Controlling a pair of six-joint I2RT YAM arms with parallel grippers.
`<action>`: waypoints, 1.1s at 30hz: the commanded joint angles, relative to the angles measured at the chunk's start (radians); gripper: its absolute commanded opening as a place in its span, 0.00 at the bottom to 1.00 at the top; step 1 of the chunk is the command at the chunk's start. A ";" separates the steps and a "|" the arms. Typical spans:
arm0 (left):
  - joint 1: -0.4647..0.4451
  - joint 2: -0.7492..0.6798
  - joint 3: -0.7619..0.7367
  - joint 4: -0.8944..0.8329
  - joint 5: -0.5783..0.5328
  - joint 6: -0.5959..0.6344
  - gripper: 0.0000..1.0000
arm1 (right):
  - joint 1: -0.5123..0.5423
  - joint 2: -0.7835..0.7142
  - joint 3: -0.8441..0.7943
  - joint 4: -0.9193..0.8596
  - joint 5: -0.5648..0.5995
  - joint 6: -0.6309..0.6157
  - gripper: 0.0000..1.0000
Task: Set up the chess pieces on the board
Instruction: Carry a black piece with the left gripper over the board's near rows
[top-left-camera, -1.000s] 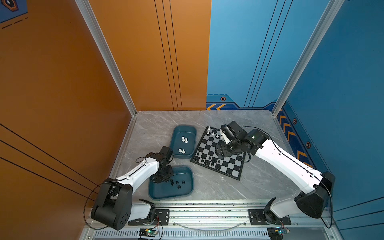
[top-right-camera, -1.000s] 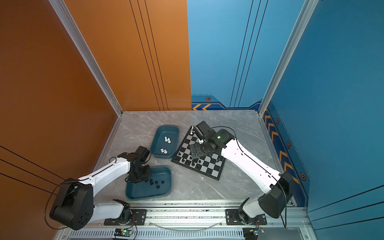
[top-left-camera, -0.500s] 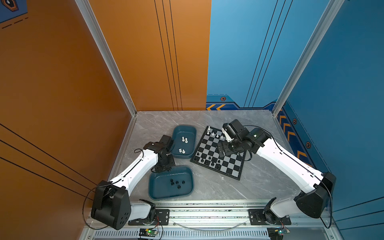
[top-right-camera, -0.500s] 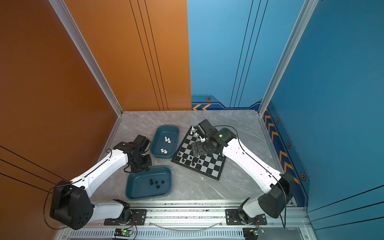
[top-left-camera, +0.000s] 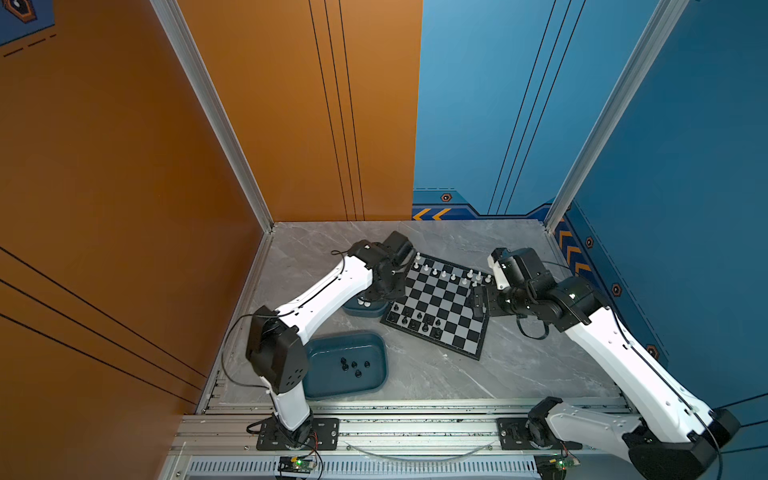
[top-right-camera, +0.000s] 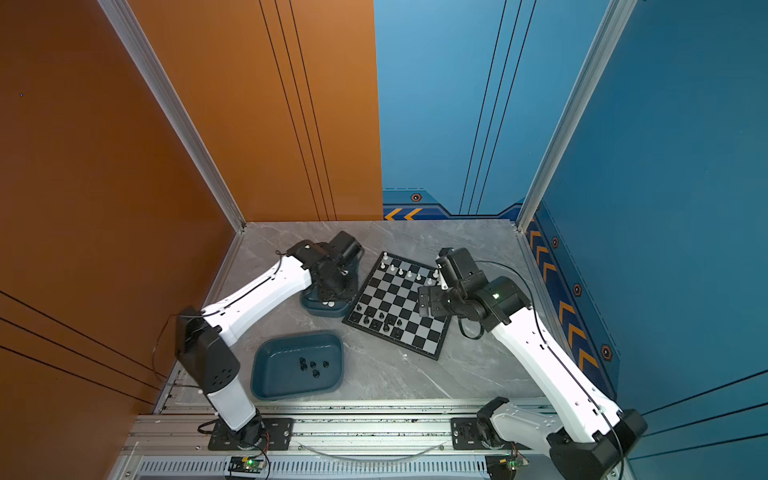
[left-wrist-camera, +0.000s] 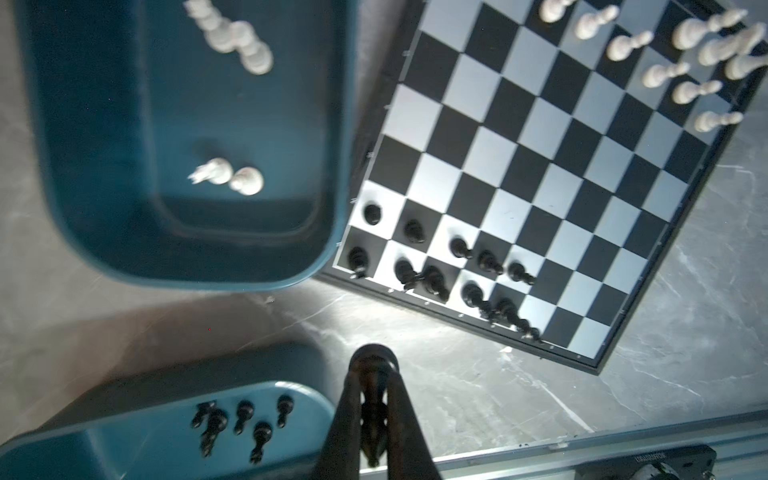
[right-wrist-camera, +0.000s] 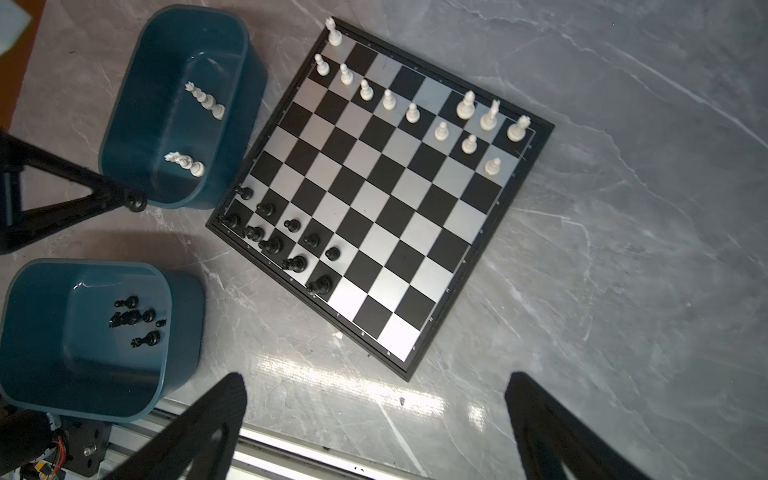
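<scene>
Board (right-wrist-camera: 374, 187) lies flat and skewed on the grey marble table (right-wrist-camera: 623, 249), between your two arms, and you can see it in both top views. White pieces (right-wrist-camera: 388, 99) stand upright along its far side. Black pieces (right-wrist-camera: 272, 245) stand crowded at the near corner closest to the trays.

Just beside the board's left edge sits a teal tray (right-wrist-camera: 120, 124) with a few white chessmen (right-wrist-camera: 205, 102) standing upright. A second teal tray (right-wrist-camera: 178, 332), nearer the front, holds a small cluster of loose black chessmen (right-wrist-camera: 133, 318).

Your left gripper (left-wrist-camera: 374, 365) hangs above the table by the near end of the white tray, short of the board's black corner. Its fingers (left-wrist-camera: 399, 415) are clenched on what looks like a black piece (left-wrist-camera: 370, 419), though the wrist view is dark there.

Your right gripper (top-left-camera: 478, 300) hovers over the board's right edge, released, with its fingers (right-wrist-camera: 208, 424) spread wide.
</scene>
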 joint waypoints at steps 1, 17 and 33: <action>-0.063 0.101 0.145 -0.053 -0.015 0.037 0.02 | -0.026 -0.071 -0.042 -0.080 0.038 0.022 1.00; -0.242 0.549 0.597 -0.131 0.046 0.086 0.02 | -0.158 -0.296 -0.107 -0.255 0.056 0.048 1.00; -0.282 0.615 0.549 -0.127 0.044 0.088 0.01 | -0.208 -0.329 -0.130 -0.311 0.021 0.028 1.00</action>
